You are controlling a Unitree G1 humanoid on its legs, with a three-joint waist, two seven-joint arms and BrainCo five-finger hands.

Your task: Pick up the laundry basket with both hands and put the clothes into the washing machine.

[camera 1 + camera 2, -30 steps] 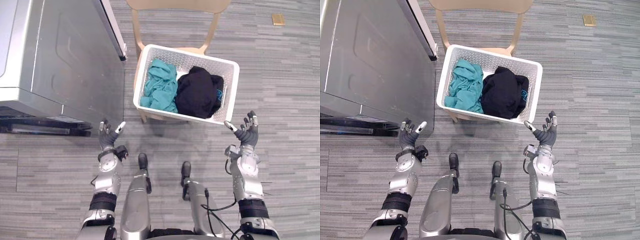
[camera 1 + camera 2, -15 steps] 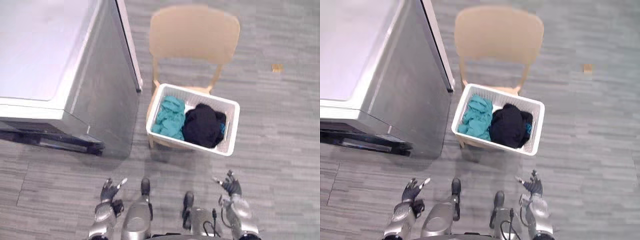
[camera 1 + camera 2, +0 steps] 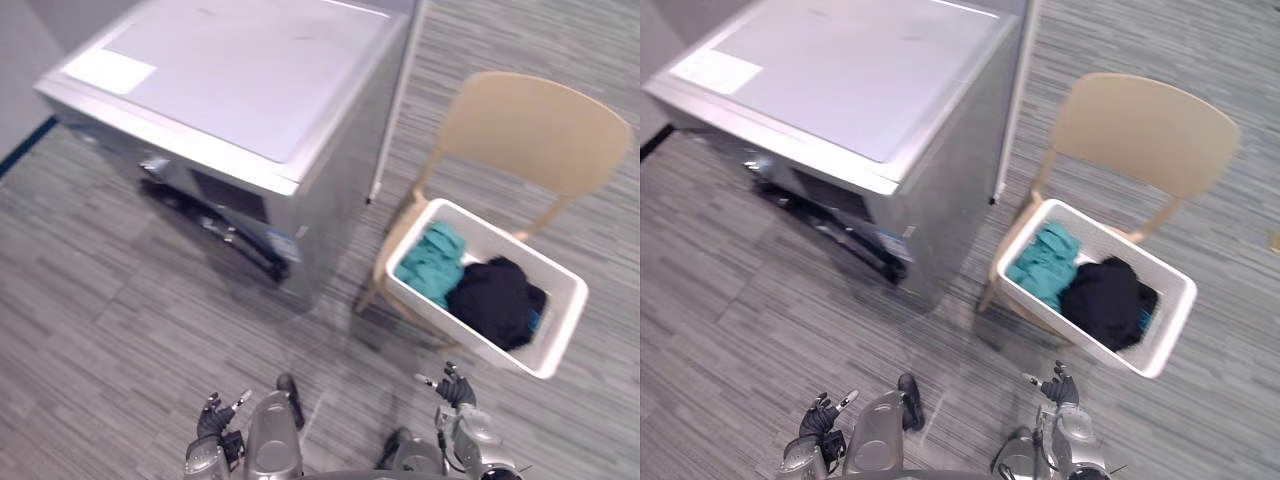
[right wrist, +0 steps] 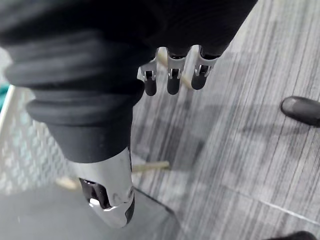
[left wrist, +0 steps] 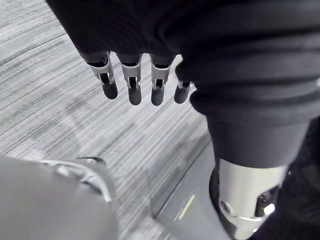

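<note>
Floor wider, hands farther from basket

White laundry basket with teal and black clothes sits on chair beside silver washing machine.

Grey striped carpet floor across the whole frame. Silver washing machine stands on it, upper left to centre. Tan chair just beside the machine, upper right, legs on the floor. White laundry basket sits on the chair seat, right of centre, holding a teal garment and a black garment.
</note>
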